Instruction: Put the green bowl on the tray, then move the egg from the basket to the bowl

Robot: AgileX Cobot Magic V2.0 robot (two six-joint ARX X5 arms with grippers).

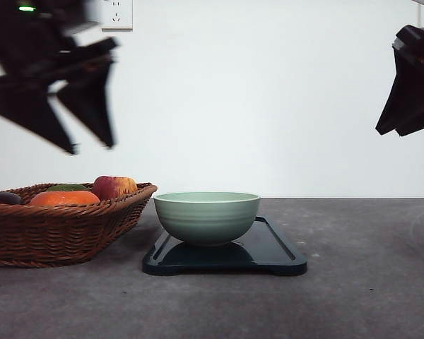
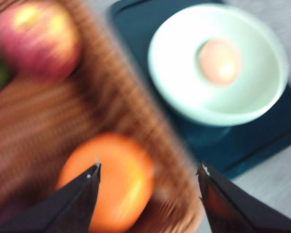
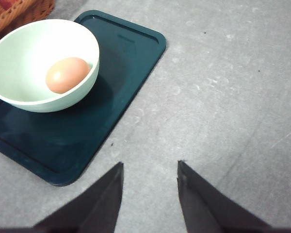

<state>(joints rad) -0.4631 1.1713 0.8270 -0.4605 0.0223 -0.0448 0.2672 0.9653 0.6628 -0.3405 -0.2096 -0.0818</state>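
The green bowl stands on the left part of the dark tray. Inside it lies the brownish egg, seen also in the left wrist view, egg in bowl on tray. The wicker basket sits just left of the tray. My left gripper hangs high above the basket, blurred, open and empty; its wrist view puts the gripper over the basket rim. My right gripper is raised at the far right, open, gripper over bare table beside the tray.
The basket holds a red-yellow apple, a flat orange item, a green item and a dark item. Grey tabletop stretches right of and in front of the tray. A white wall with a socket stands behind.
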